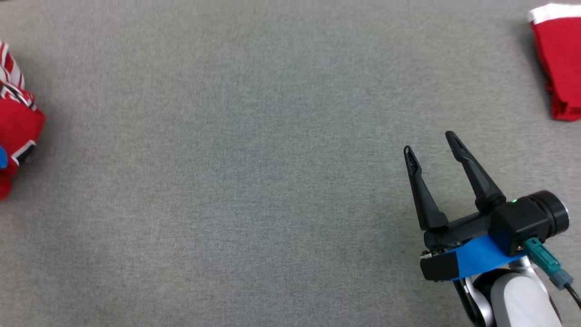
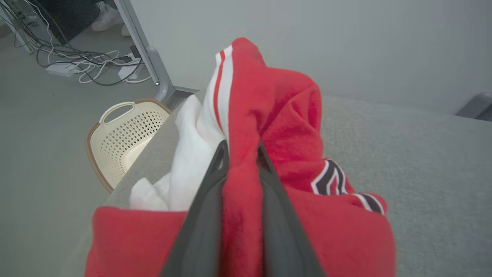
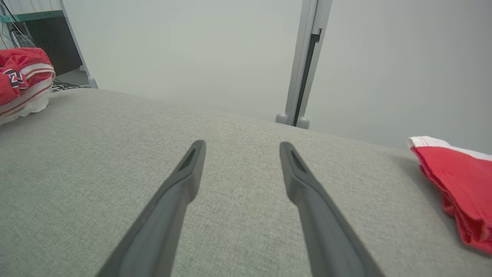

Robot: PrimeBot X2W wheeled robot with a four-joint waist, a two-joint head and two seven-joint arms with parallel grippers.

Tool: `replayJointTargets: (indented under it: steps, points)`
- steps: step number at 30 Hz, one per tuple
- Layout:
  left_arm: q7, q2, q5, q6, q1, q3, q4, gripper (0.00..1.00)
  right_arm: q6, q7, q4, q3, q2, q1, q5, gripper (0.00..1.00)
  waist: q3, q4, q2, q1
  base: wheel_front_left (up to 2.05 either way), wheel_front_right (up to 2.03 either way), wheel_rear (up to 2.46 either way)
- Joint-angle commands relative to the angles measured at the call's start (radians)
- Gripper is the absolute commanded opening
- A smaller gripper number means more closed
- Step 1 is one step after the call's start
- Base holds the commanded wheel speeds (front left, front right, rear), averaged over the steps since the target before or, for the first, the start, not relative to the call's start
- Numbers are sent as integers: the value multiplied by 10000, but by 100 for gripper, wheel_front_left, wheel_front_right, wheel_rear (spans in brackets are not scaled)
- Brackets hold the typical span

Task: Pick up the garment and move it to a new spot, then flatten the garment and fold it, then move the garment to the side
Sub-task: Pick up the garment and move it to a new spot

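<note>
A crumpled red garment (image 1: pixel 18 127) with white and black stripes lies bunched at the table's far left edge. The left wrist view shows the same garment (image 2: pixel 284 127) up close, with my left gripper (image 2: pixel 241 148) shut on a red fold of it. From the right wrist the garment (image 3: pixel 21 77) appears as a heap at the far left. My right gripper (image 1: pixel 431 143) hovers open over bare grey cloth at the lower right, nothing between its fingers (image 3: pixel 188 165).
A folded red garment with a white band (image 1: pixel 560 63) lies at the table's far right edge, also red and folded in the right wrist view (image 3: pixel 461 181). Beyond the table's left edge, a cream perforated basket (image 2: pixel 123 134) stands on the floor near cables and a grey post.
</note>
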Motion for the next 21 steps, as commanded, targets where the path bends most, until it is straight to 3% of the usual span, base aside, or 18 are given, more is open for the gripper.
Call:
replayJointTargets:
  steps: [1, 6, 10, 21]
  points:
    - [-299, 161, 76, -5, -251, -164, -141, 0, 2, -99, 127, 21, 34, 100, 118, 100, -395, -241, 0, 0, 0, 0, 0]
    - [-1507, 440, 329, -5, -785, -897, -659, 0, 2, -435, 625, 1, 69, 296, 406, 100, -1019, -566, 0, 0, 0, 0, 0]
    - [-2047, 325, 583, -5, -1366, -1365, -1272, 0, 3, -694, 982, 39, 76, 480, 818, 100, -1456, -910, 0, 0, 0, 0, 0]
    - [-1997, -152, 1127, 62, -2195, -2179, -4221, 0, 3, -1379, 1638, 225, 75, 643, 1646, 100, -1842, -2448, 0, 0, 0, 0, 0]
